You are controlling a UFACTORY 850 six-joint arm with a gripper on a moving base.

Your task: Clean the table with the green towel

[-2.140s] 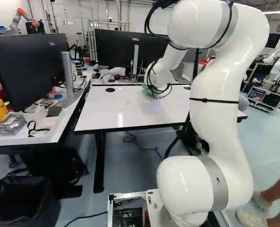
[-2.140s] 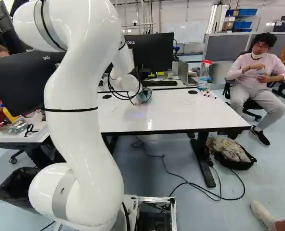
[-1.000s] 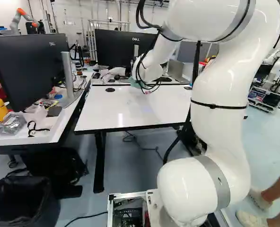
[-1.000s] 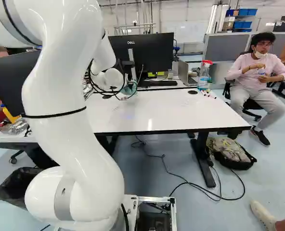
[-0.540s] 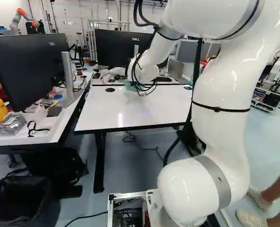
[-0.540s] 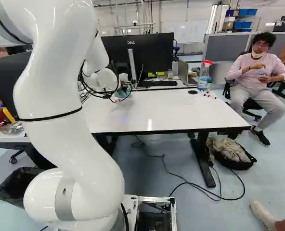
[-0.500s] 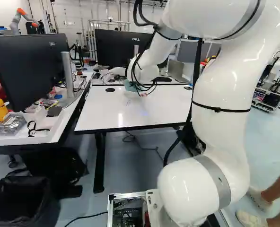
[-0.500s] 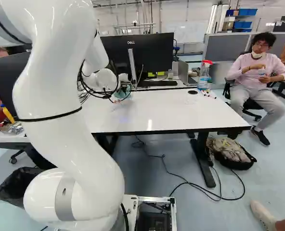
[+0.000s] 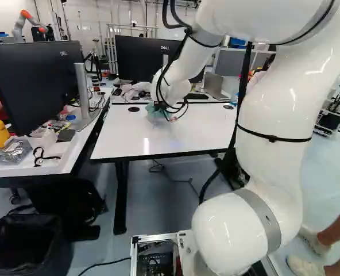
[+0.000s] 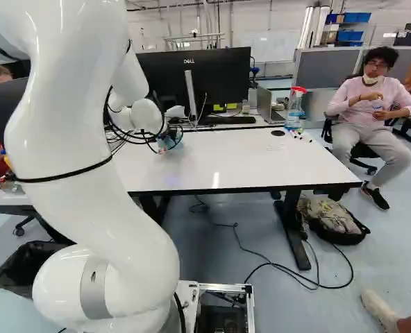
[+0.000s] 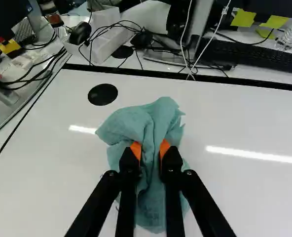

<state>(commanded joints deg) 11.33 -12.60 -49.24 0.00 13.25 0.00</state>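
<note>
Presently, the white jointed arm has brought the crumpled green cloth towel closer to the round black cap that is set in the white rectangular table. Two seconds ago the towel was well apart from this cap, more to the right in both base views; then it went mainly to the left, and now it lies just beside the cap, a little on the near side of it. The black gripper has moved together with it: its two fingers are drawn close, and their orange pads pinch a raised fold of the towel from both sides, while the rest spreads loosely around and under them. For the task, I judge this to be a wiping pass over the part of the table near the cap, with the cleaning in progress and not finished. The next move should probably draw the towel from the cap toward the near edge, with light and even pressure. The colored markers and the clear spray bottle with red head stand well away from the cap, so they may ask for care only in a later pass. The soft towel could bunch up and wipe only a narrow strip.
</note>
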